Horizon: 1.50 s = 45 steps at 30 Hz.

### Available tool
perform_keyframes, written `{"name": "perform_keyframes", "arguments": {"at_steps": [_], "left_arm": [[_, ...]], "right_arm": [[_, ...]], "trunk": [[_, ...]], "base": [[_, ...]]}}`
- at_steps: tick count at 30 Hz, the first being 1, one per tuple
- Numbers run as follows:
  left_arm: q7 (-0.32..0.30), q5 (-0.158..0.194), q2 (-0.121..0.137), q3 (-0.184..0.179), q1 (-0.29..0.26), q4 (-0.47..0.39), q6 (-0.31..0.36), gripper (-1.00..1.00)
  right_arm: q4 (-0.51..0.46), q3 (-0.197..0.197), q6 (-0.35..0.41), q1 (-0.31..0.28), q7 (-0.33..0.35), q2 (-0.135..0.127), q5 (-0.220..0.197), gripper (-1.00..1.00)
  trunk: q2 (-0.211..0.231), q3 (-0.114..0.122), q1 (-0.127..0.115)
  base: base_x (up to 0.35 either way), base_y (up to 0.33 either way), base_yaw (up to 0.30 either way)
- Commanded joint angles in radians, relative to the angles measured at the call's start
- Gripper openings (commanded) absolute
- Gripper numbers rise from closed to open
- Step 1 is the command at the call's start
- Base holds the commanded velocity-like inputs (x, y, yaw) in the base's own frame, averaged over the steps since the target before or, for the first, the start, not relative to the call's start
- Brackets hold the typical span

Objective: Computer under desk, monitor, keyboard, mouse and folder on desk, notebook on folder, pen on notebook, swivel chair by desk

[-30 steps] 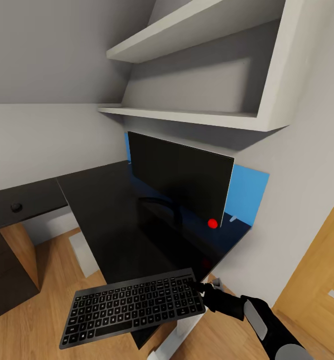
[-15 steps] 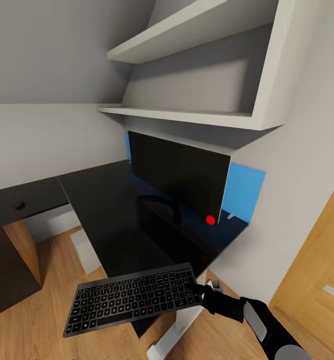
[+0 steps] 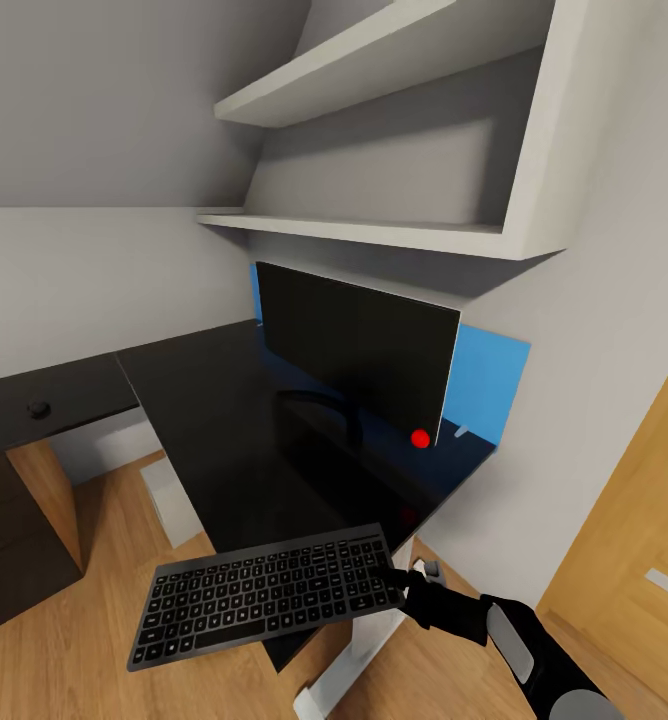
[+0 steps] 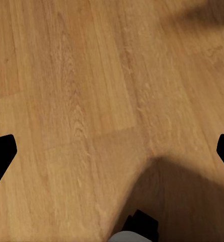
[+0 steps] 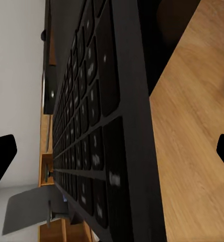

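Observation:
The slim dark grey keyboard [image 3: 264, 597] hangs level over the near corner of the glossy black desk [image 3: 224, 440], most of it out over the floor. My right gripper [image 3: 392, 577] is open around its right end. Whether it touches the desk top I cannot tell. The right wrist view looks along the keys of the keyboard [image 5: 91, 126] from close up. The wide black monitor [image 3: 354, 345] stands on the desk in front of the blue back panel [image 3: 489, 385], a red dot at its lower right corner. My left gripper [image 4: 112, 151] is open above bare wood floor.
A black cabinet desk with a round knob [image 3: 39, 408] adjoins at the left. White wall shelves [image 3: 374, 232] hang above the monitor. A wooden door [image 3: 634, 560] stands at the right. White desk legs [image 3: 169, 500] rest on the light wood floor [image 3: 64, 640].
The head view has shifted slightly, so the camera moved. The keyboard stays between my right gripper's fingers at the desk's near corner.

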Motion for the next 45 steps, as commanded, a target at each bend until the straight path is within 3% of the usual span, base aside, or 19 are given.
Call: {"name": "perform_keyframes", "arguments": {"at_steps": [1,4,5,25,29,32,34,39,45], "left_arm": [[0.006,0.009,0.001,-0.009,-0.001,0.000,-0.004,1.00],[0.006,0.009,0.001,-0.009,-0.001,0.000,-0.004,1.00],[0.006,0.009,0.001,-0.009,-0.001,0.000,-0.004,1.00],[0.006,0.009,0.001,-0.009,-0.001,0.000,-0.005,1.00],[0.006,0.009,0.000,-0.010,-0.001,0.000,-0.003,1.00],[0.005,0.009,0.000,-0.010,-0.001,0.001,0.001,1.00],[0.006,0.010,0.001,-0.010,-0.001,0.002,0.003,1.00],[0.006,0.011,0.000,-0.010,-0.001,0.003,0.006,1.00],[0.006,0.011,0.000,-0.011,-0.001,0.005,0.006,1.00]], "right_arm": [[0.000,-0.002,0.006,-0.001,0.001,0.000,-0.002,1.00],[-0.001,-0.003,0.006,-0.001,0.002,0.000,-0.002,1.00],[-0.001,-0.003,0.006,-0.001,0.002,0.000,-0.002,-1.00],[-0.001,-0.005,-0.003,-0.001,0.001,0.000,-0.001,-1.00],[-0.001,-0.004,-0.030,-0.001,0.000,0.001,0.000,-1.00],[-0.001,-0.005,-0.097,-0.001,0.000,0.002,-0.004,-1.00],[-0.001,-0.006,-0.123,-0.001,0.000,0.017,-0.004,-1.00],[0.000,-0.008,-0.134,-0.001,0.004,0.051,-0.005,-1.00],[-0.001,-0.008,-0.134,-0.001,0.009,0.061,-0.006,-1.00]], "trunk": [[-0.001,-0.001,0.000],[-0.001,-0.001,0.000],[-0.001,-0.001,0.000],[-0.001,-0.001,0.000],[0.027,0.012,-0.015],[0.048,0.021,-0.027],[0.062,0.027,-0.035],[0.097,0.043,-0.054],[0.139,0.062,-0.077]], "base": [[0.000,0.000,0.000],[0.000,0.000,0.000],[0.000,0.000,0.000],[0.000,0.000,0.000],[0.000,0.000,0.000],[0.000,0.000,0.000],[0.000,0.000,0.000],[0.000,0.000,0.000],[0.000,0.000,0.000]]}}
